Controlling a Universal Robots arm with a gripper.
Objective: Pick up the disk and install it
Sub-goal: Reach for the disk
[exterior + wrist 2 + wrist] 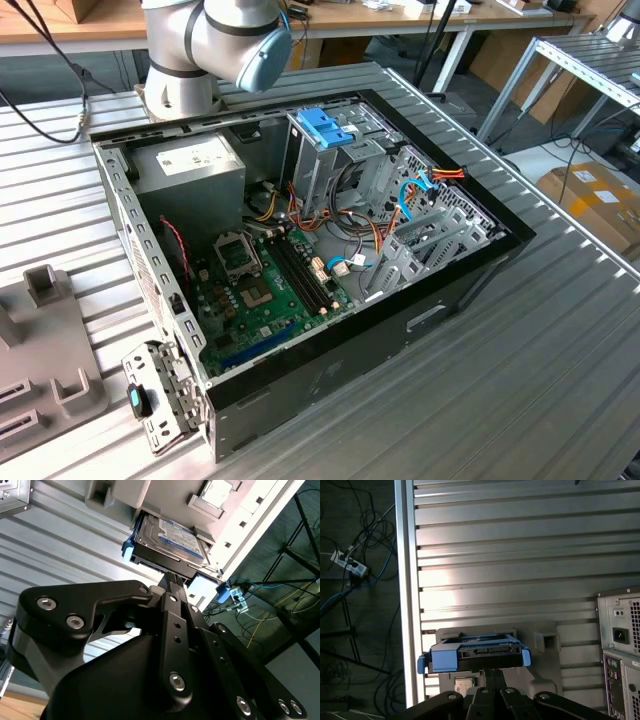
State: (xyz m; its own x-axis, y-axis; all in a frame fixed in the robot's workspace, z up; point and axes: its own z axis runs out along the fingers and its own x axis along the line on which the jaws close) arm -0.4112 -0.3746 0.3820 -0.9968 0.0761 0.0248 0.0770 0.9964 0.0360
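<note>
The disk (170, 536) is a flat silver-grey drive with a white and blue label and blue side rails (128, 547). It lies in a grey holder (131, 495) on the ribbed metal table. In the first wrist view the disk (475, 654) shows edge-on, with its blue rails at both ends. My gripper (171, 577) is shut, its black fingers pressed together. The tips sit right at the middle of the disk's near edge (492, 672), with nothing seen between them. I cannot tell whether they touch the disk.
An open computer case (470, 270) lies on the table with a motherboard, a grey power-supply box (190, 165) and a metal drive cage topped by a blue latch (325, 128). The case's rear panel (620, 645) stands near the holder. The table edge (405, 605) drops to floor cables.
</note>
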